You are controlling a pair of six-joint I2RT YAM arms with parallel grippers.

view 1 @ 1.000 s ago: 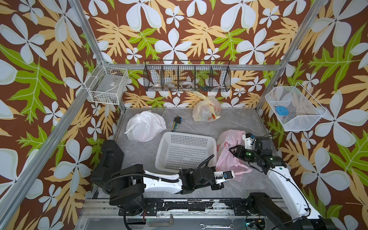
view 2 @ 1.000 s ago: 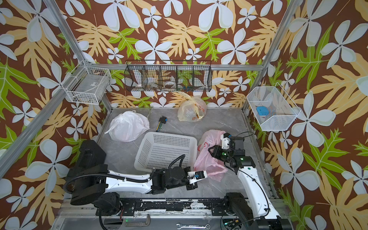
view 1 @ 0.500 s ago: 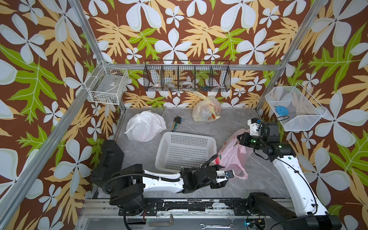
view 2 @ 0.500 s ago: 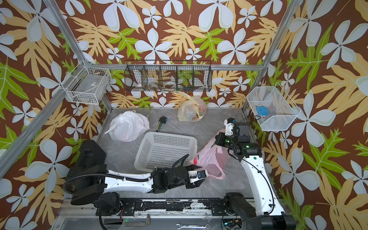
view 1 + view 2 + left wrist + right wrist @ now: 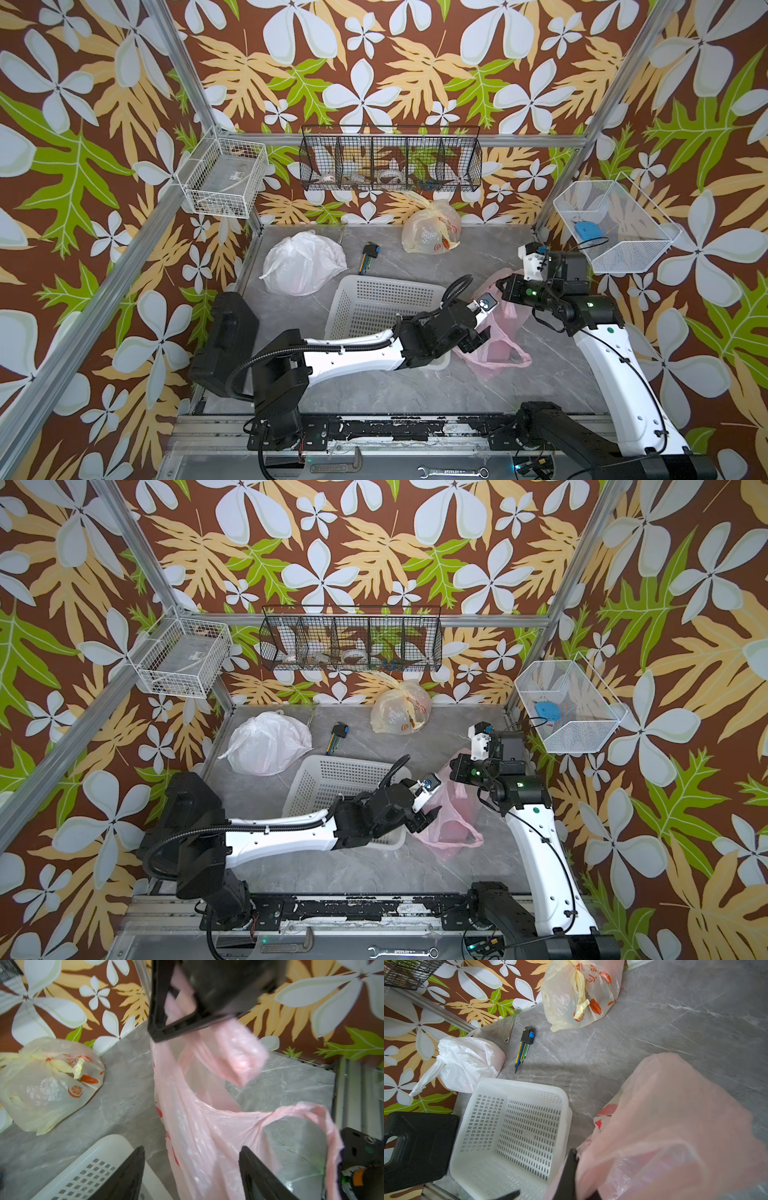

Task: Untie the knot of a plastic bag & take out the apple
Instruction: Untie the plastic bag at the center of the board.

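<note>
Pink bag [image 5: 500, 347] hangs at the right side of the bench [image 5: 415, 386], just beside the white basket [image 5: 374, 299]. Its top is pinched in the right pincer [image 5: 176, 1012], which is pressed together on the plastic, and its lower part reaches the bench. The left pincer [image 5: 192, 1149] is spread wide with the bag's body between its fingers; whether they touch it I cannot tell. Bare bench lies in front of the bag and behind it toward the yellow bag [image 5: 432, 228], while the right wall is near.
</note>
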